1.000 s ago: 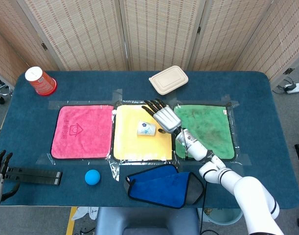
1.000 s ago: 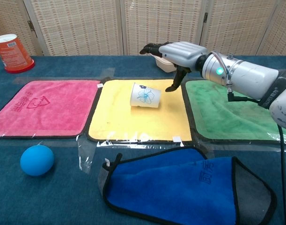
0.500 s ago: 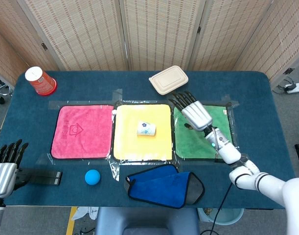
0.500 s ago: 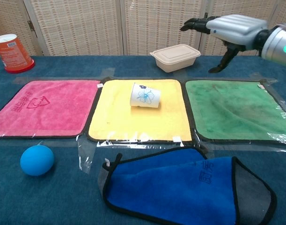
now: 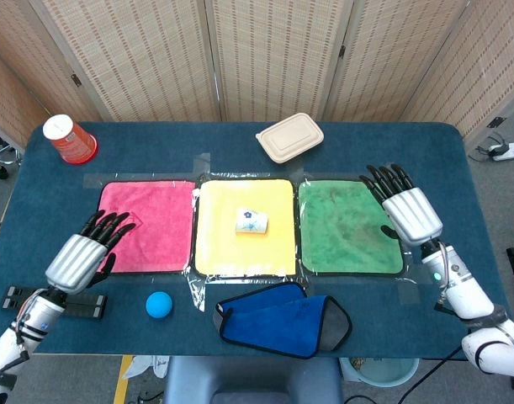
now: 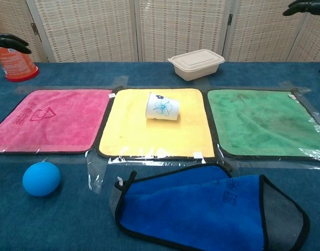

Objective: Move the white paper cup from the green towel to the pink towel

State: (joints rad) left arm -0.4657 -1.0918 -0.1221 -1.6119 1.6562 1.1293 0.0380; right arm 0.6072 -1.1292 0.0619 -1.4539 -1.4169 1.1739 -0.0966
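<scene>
A table [image 5: 458, 151] covered in dark blue cloth is set before a folding screen [image 5: 273, 50] of woven, straw-coloured panels held in pale frames with small dark hinges. Grey floor [image 5: 505, 181] is seen to the right, where a white power strip [image 5: 507, 151] is laid (its cable runs out of view). The scene is evenly lit.

Robot lab test station, screened off

Woven folding screens [image 5: 273, 55] wall in a blue-covered table [image 5: 240, 139]; coloured towels [image 6: 157, 123] are taped flat in a row, and a power strip [image 5: 511, 150] lies on grey floor.
</scene>
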